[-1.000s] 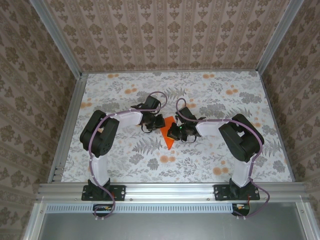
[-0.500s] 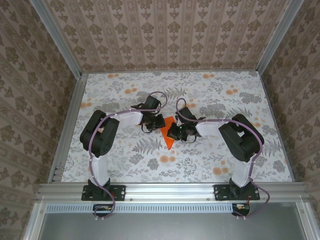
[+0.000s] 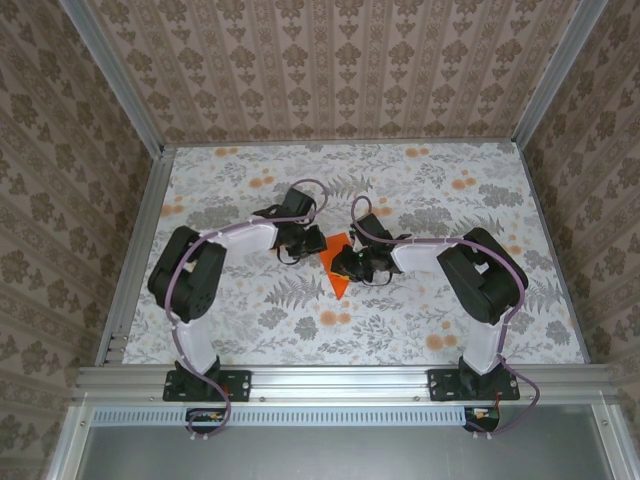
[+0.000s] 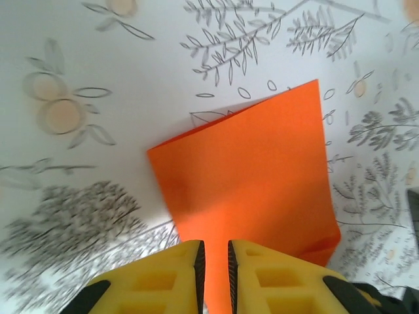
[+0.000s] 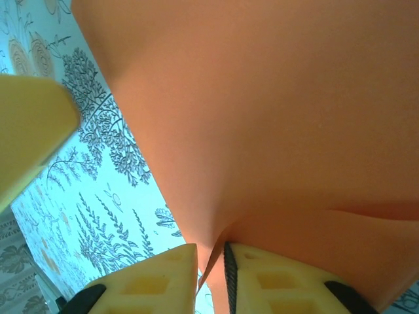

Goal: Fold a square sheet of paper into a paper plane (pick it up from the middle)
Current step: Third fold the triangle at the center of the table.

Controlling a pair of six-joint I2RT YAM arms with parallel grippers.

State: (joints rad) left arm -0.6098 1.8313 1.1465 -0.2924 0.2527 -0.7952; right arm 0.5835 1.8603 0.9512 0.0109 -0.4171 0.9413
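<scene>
The orange sheet of paper [image 3: 337, 282], creased into a smaller pointed shape, lies mid-table between both grippers. My left gripper [image 3: 305, 243] is at its left edge. In the left wrist view its yellow fingers [image 4: 177, 275] stand a narrow slit apart, and the paper [image 4: 255, 170] shows through the slit of the gripper [image 4: 216, 243]. My right gripper [image 3: 347, 266] is over the paper's right side. Its jaws [image 5: 211, 247] are slightly parted around a raised fold of the paper [image 5: 262, 111], whose edge runs down to the left pad.
The table top [image 3: 250, 320] has a white cloth printed with grey leaves and pale-orange blossoms [image 3: 328, 318]. Aluminium rails [image 3: 140, 240] and patterned walls enclose it. A yellow finger of the left gripper [image 5: 29, 124] looms at the left of the right wrist view.
The left arm's elbow has swung left and toward the near edge, and its gripper has shifted slightly back and left. The right gripper's jaws have parted a little. The paper stays put.
</scene>
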